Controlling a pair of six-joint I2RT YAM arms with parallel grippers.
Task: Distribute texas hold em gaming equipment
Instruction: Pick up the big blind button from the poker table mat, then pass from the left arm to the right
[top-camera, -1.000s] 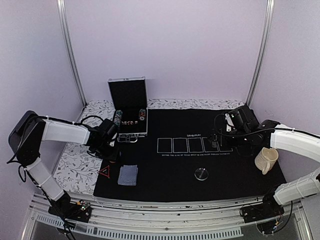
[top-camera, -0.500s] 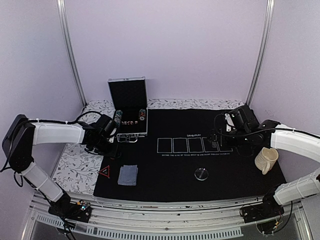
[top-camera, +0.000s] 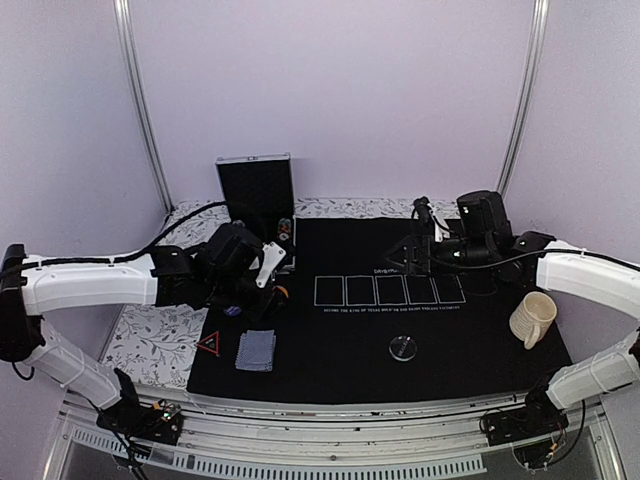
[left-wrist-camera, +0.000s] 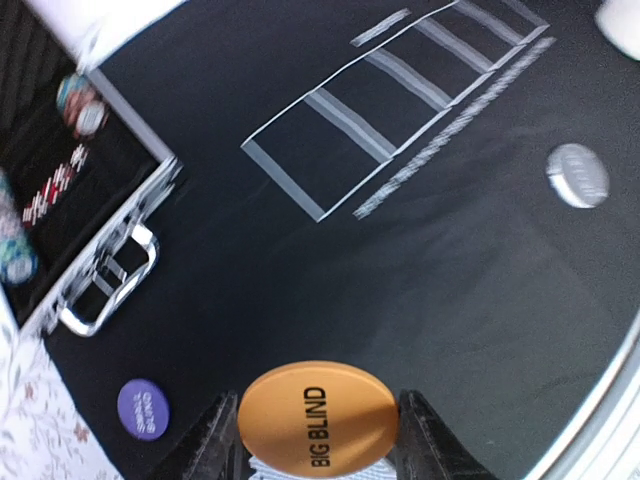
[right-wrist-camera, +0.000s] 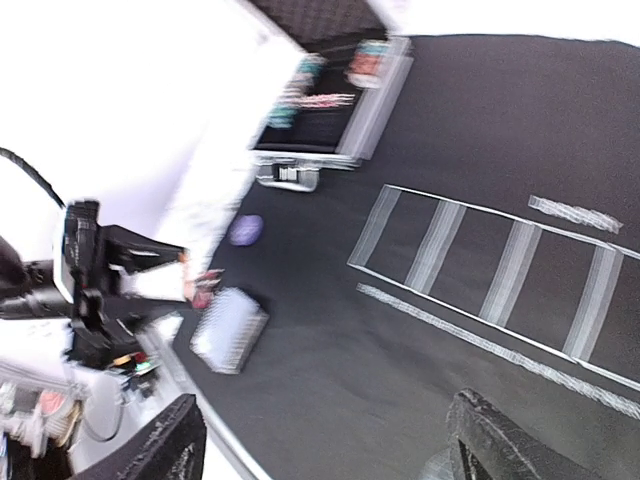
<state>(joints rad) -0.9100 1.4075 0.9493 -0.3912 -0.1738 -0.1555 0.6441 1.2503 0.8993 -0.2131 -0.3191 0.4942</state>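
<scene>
The left tool holds an orange chip by its edges, one finger on each side (the chip says BIG BLIND). It hangs over the left part of the black mat, just in front of the open case. A purple chip lies flat on the mat near it, a little to the left. Closer to the arms, a red triangle and a pile of cards lie side by side at the mat's near left corner, not touching. A clear disc lies on the mat in front of the row of white boxes. Other chips sit inside the case. The right tool is spread wide with nothing between its fingers, and it hangs above the far right part of the mat. A mug stands at the mat's right edge. The mat lies on a bench with a flowery cover.
</scene>
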